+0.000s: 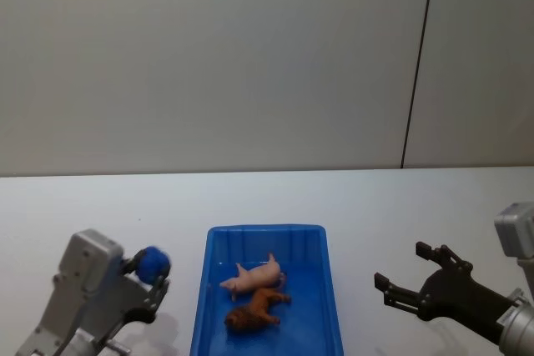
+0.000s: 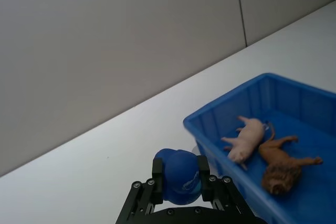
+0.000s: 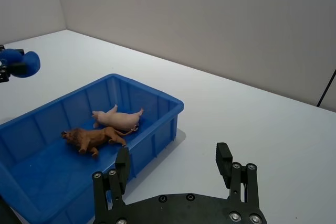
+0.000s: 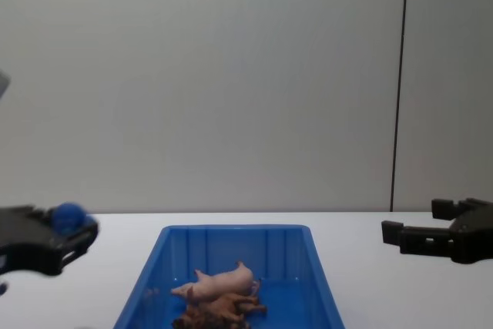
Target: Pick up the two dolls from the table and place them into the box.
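Dolls: pig and brown animal are lying touching in the box; probably light, stiff; grip mid-body.
Left gripper: pinching a blue ball.
Right gripper: hovering, fingers wide.

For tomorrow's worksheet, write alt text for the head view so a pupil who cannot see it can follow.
A blue box on a white table holds a pink pig and a brown shaggy animal, both lying on their sides. The left pincer grips a small blue object beside the box; the right pincer hangs open on the other side.
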Action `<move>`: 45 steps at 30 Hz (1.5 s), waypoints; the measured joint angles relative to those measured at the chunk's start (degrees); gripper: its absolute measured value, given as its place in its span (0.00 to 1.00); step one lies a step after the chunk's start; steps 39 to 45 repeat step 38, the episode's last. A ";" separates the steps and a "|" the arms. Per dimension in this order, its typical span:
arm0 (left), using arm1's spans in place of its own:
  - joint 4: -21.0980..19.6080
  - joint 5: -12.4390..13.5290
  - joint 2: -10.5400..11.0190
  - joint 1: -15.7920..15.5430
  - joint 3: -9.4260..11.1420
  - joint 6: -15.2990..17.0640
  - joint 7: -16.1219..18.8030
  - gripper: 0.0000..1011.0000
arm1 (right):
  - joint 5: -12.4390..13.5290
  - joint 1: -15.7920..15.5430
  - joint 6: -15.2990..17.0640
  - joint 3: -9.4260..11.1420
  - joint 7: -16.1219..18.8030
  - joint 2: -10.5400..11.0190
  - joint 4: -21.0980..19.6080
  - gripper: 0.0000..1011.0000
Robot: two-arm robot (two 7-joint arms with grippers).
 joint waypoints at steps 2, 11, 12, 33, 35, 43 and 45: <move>0.29 0.91 -0.92 -1.13 0.30 -0.44 -1.26 0.37 | 0.00 0.00 0.00 0.00 0.00 0.00 0.00 0.99; 2.44 3.90 -5.23 -5.42 2.16 -1.97 -6.88 0.48 | 0.00 0.00 0.00 0.00 0.00 0.00 0.00 0.99; 2.64 4.12 -5.61 -5.74 2.33 -2.10 -7.51 0.49 | 0.00 0.00 0.00 0.00 0.00 0.00 0.00 0.99; 7.63 6.59 -12.95 -12.22 6.03 -6.44 -19.25 0.99 | 0.00 0.00 0.00 0.00 0.00 0.00 0.00 0.99; 7.73 6.59 -13.16 -12.44 6.11 -6.91 -19.77 0.99 | 0.00 0.00 0.00 0.00 0.00 0.00 0.00 0.99; 7.84 6.49 -13.38 -12.68 6.22 -7.46 -20.35 0.99 | 0.00 0.00 0.00 0.00 0.00 0.00 0.00 0.99; 7.84 6.49 -13.38 -12.68 6.22 -7.46 -20.35 0.99 | 0.00 0.00 0.00 0.00 0.00 0.00 0.00 0.99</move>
